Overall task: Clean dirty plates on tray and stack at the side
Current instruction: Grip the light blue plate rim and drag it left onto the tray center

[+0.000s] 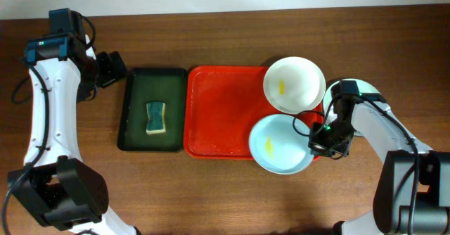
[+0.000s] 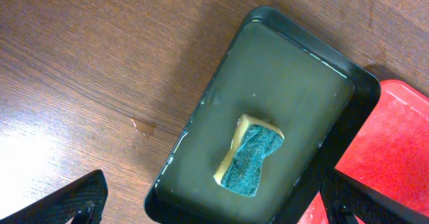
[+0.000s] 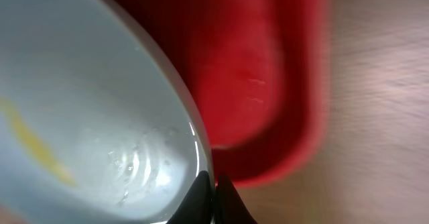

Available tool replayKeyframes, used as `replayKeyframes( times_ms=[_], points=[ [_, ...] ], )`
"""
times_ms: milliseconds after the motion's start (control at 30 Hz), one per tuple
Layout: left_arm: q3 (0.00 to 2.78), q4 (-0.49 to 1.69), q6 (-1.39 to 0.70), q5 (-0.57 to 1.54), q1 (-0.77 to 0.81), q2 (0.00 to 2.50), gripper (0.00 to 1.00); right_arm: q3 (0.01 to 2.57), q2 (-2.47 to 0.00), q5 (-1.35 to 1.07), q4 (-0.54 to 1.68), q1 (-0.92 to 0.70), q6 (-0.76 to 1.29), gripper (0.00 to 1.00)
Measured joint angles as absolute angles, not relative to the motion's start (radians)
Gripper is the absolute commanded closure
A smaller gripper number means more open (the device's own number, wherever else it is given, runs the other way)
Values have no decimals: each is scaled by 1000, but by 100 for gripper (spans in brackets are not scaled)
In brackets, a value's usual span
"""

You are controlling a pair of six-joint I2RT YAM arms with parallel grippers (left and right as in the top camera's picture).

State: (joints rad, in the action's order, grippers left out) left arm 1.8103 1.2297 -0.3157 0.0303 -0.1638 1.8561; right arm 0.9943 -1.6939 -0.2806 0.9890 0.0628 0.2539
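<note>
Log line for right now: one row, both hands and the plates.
left hand open beside green tray | sponge in green tray | right hand shut on blue plate rim | white plate smeared, on red tray

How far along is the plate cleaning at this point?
Nothing looks done: the white plate and blue plate both carry yellow smears, and the sponge lies untouched in the green tray. In hand: the right hand pinches the blue plate's rim. Left: wiping and stacking every plate.
</note>
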Motion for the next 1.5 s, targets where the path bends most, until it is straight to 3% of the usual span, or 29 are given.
replayKeyframes(
  times_ms=[133,267,467,733,767,800,833,900,1067,1100,1133,1233,1300,1333,1433,1500],
  points=[
    [1810,1229,-316,30,-164,1856,1,989,-1694,-537,844,17,284,96],
    [1810,1230,-316,30,-164,1856,1,985,-1694,-573,692,-112,498,96],
    [1810,1230,-316,30,-164,1856,1,984,-1694,-356,575,-345,1031,96],
    [1810,1230,-316,30,-164,1856,1,984,-1694,-160,519,-397,1126,96],
    [1810,1230,-316,30,-164,1856,1,984,-1694,-154,519,-397,1126,90],
    [1810,1230,-316,30,-164,1856,1,984,-1694,-150,519,-397,1126,77],
    [1810,1230,-316,30,-164,1856,1,984,-1694,-146,519,-397,1127,56],
    [1810,1230,-316,30,-164,1856,1,983,-1694,-146,521,-397,1086,35],
    [1810,1230,-316,30,-164,1856,1,1048,-1697,-156,654,-383,790,22],
    [1810,1228,-316,30,-164,1856,0,1104,-1698,-159,730,-371,723,4],
    [1810,1230,-316,31,-164,1856,1,1199,-1699,-159,795,-355,627,1],
    [1810,1230,-316,30,-164,1856,1,1353,-1695,-159,855,-347,431,1],
    [1810,1230,-316,30,-164,1856,1,1356,-1695,-158,866,-346,390,45],
    [1810,1230,-316,30,-164,1856,1,1356,-1695,-153,867,-347,377,55],
    [1810,1230,-316,30,-164,1856,0,1340,-1706,-89,863,-346,374,74],
    [1810,1230,-316,30,-164,1856,1,1325,-1734,-69,860,-347,376,75]
  ],
)
